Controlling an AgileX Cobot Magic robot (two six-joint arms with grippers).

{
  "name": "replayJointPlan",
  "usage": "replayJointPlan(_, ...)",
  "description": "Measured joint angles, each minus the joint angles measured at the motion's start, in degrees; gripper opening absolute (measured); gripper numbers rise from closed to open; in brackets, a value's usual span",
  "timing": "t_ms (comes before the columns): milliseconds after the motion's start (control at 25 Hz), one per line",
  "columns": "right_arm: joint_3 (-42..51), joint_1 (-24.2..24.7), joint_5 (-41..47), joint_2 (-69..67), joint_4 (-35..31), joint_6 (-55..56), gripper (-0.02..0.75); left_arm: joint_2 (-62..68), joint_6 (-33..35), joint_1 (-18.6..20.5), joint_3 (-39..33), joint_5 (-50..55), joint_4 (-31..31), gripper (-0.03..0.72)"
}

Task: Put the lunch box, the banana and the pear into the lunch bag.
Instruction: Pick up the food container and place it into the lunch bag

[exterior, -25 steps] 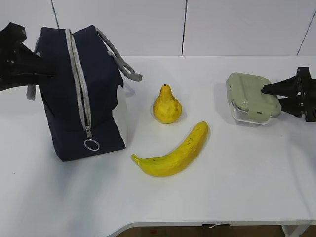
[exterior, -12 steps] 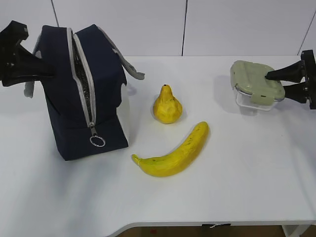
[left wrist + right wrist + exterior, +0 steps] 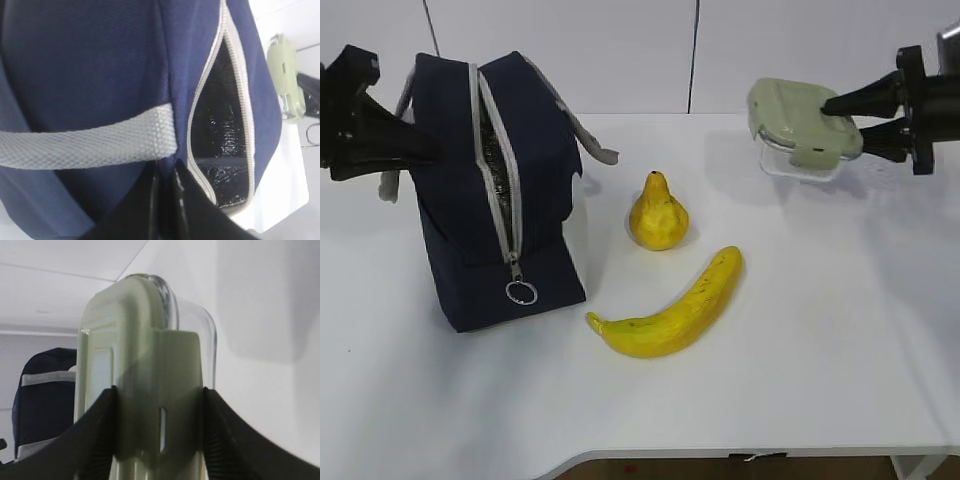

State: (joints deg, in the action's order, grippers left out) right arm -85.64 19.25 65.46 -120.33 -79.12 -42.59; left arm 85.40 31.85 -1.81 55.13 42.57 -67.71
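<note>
While the left jaws pinch the lunch bag point(image 3: 490, 190) open, the right jaws, clamping the lunch box point(image 3: 802, 128), should enter lid-level.

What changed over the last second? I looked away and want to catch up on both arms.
The right gripper raised the lunch box off the table and carried it leftward. The left gripper shut on the lunch bag, whose zipper gap widened as the bag straightened up. The pear and banana stayed put.
</note>
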Motion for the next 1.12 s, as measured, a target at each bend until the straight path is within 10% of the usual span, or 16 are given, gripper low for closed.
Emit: replayJointPlan(1120, -32.2, -29.3, 3.0, 0.0, 13.9, 27.8, 0.355, 0.4, 0.3, 0.0, 0.0, 0.5, 0.0, 0.001)
